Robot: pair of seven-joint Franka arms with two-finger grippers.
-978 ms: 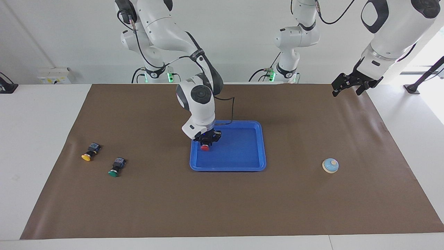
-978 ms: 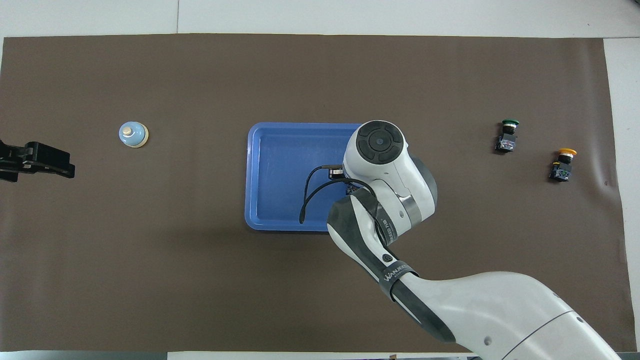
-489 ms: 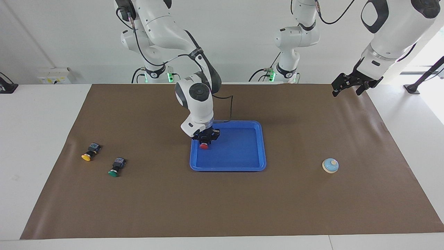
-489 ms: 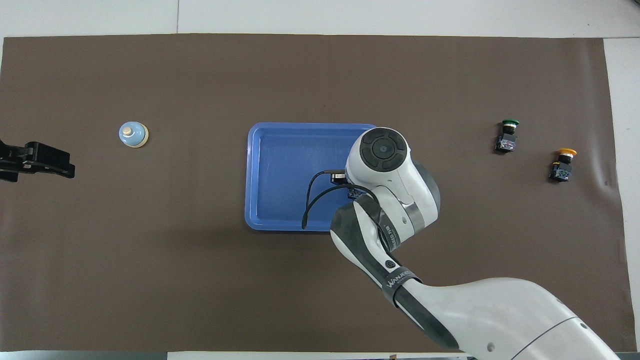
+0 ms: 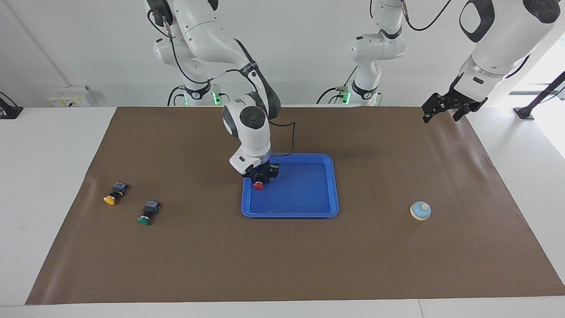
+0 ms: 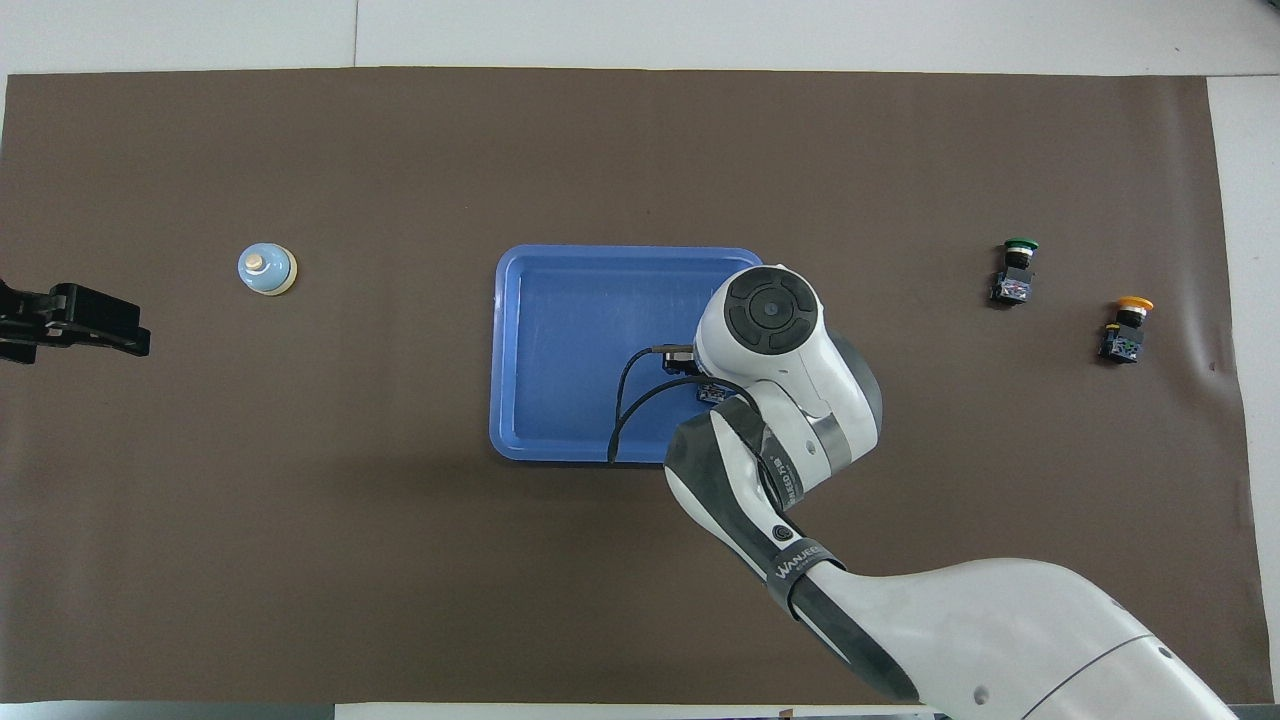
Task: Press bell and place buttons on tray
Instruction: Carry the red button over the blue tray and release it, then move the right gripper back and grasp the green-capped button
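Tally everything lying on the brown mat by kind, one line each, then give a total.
Buttons: 3, namely the red button in the tray, the green button and the yellow button on the mat.
Bell: 1
Tray: 1
Total: 5

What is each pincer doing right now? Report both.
Left pincer: open, empty, waiting over the mat's short edge.
Right pincer: at the red button in the tray; grip cannot be told.
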